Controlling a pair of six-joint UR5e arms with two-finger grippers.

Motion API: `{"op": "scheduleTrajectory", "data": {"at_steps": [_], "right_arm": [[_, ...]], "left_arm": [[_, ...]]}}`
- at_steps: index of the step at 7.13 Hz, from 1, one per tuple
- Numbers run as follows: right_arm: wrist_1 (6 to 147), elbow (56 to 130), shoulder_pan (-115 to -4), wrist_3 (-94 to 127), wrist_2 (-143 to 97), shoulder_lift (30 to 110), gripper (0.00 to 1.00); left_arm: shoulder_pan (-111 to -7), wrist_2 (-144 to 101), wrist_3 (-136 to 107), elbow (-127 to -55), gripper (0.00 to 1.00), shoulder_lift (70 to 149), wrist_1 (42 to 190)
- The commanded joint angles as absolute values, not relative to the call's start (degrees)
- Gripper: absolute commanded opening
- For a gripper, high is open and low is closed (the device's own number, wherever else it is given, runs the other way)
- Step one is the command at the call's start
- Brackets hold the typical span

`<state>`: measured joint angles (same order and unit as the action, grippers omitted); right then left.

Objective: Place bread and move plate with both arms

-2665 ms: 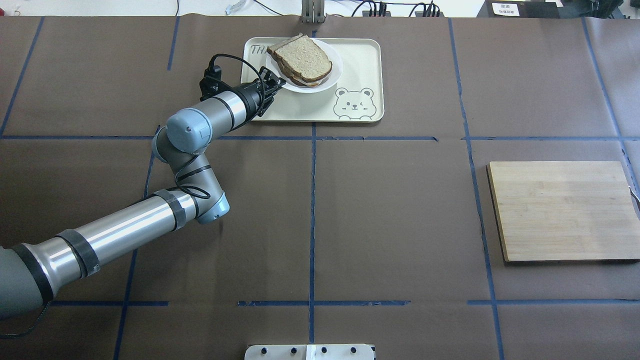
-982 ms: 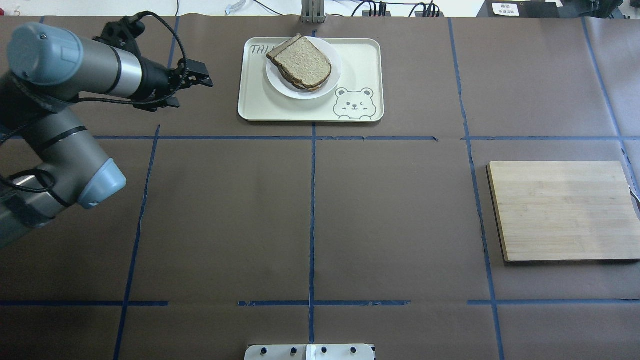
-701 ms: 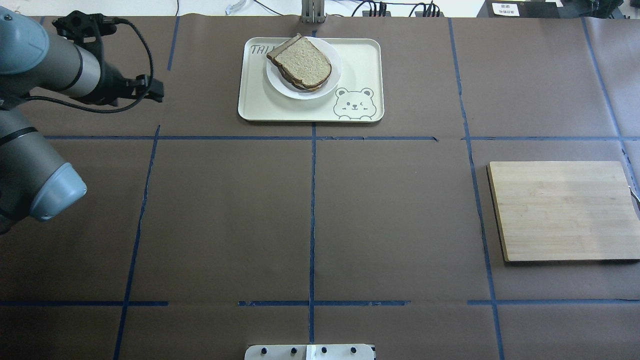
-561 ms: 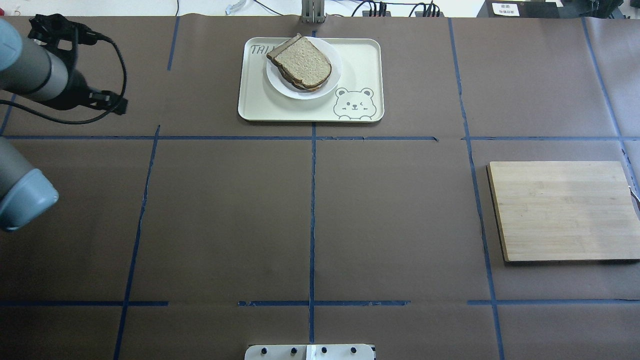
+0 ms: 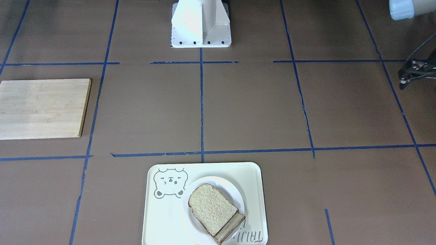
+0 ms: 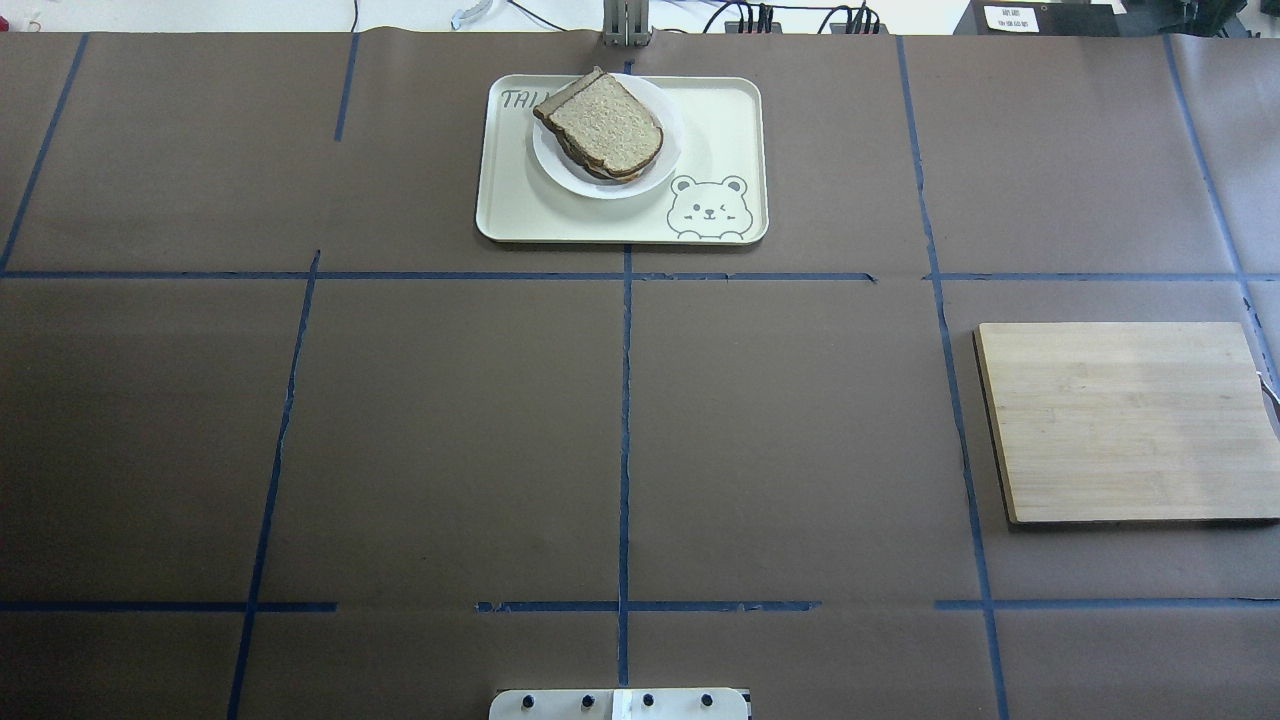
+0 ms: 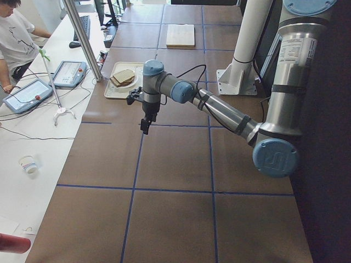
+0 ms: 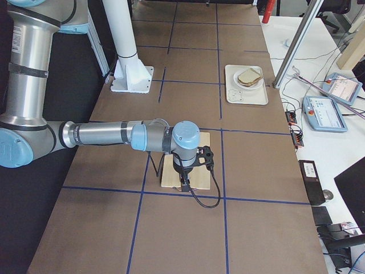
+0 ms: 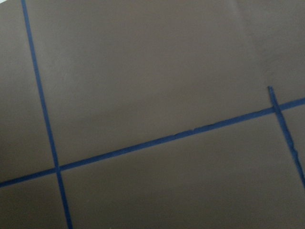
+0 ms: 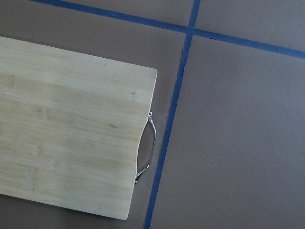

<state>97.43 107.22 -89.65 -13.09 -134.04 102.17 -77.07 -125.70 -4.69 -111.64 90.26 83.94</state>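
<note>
Seemingly past the placing step, with bread (image 6: 608, 120) flat on the plate (image 6: 660, 177), inside the tray (image 6: 722, 110). Left gripper (image 5: 403, 79) parted, empty, well apart from both; right gripper (image 8: 183, 185) over the cutting board (image 6: 1125, 420), width impossible to tell. Next, likely: draw the left arm back further.

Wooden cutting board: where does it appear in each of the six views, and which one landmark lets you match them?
Exterior front-facing: wooden cutting board at the left edge.
Overhead exterior: right side.
Exterior left: far end, top centre.
Exterior right: centre, partly under the right arm.
Left wrist-mounted: not in it.
Right wrist-mounted: fills the left half.
Shared landmark: the bear tray, in all four exterior views.
</note>
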Motion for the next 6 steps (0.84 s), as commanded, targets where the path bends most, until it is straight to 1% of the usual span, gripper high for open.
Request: {"op": "scheduleTrajectory", "data": {"at_steps": [1,2,4,6], "right_arm": [[97.5,107.0,-89.6,-13.1,-134.0,102.2,1.0],[97.5,107.0,-89.6,-13.1,-134.0,102.3,1.0],[97.5,106.9,-89.6,-13.1,-134.1,102.4,1.0],[97.5,106.9,-89.6,-13.1,-134.1,102.4,1.0]], "left_arm": [[-86.5,-130.8,5.2,-108.6,1.0,80.6,84.5],[-87.5,-130.0,5.0,-108.8,1.0,77.0,84.7],[-88.0,-130.3,4.5,-106.6,1.0,77.7,84.5],[-88.1,-130.6,4.6,-106.9,1.0,77.1,84.7]]}}
